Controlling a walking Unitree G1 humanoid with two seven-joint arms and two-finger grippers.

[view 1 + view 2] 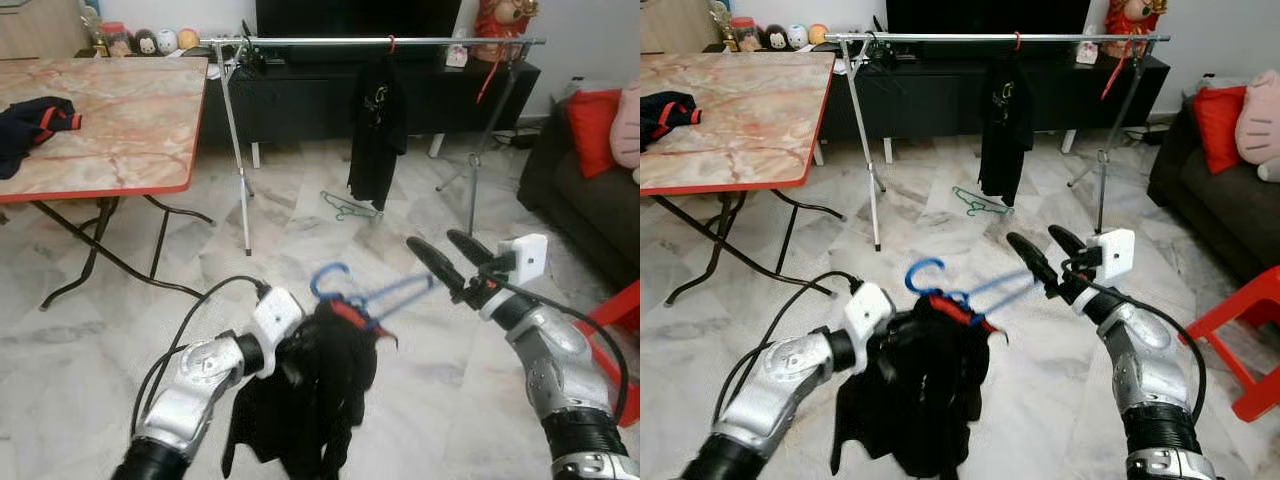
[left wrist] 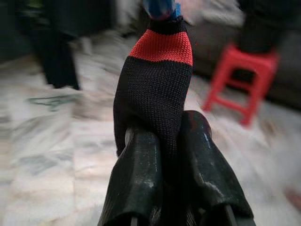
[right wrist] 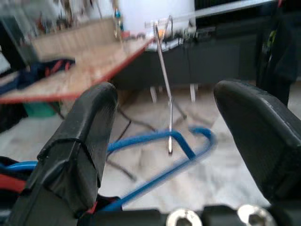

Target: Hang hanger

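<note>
Marble-patterned folding table with red edge (image 1: 120,130) at 10 o'clock, dark crumpled garment (image 1: 35,125) on it. Green wire hanger (image 1: 345,207) on floor, 12 o'clock. Red plastic stool (image 1: 1240,340) at 3 o'clock.

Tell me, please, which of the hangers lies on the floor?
The green hanger, lying on the tiles below the rail. The blue hanger is held up with the garment; the red one hangs on the rail.

2 silver arms with black cuffs end in white wrist boxes. Left gripper (image 1: 290,372) and right gripper (image 1: 447,254) each have 2 long black fingers. Black cables loop beside both forearms.
</note>
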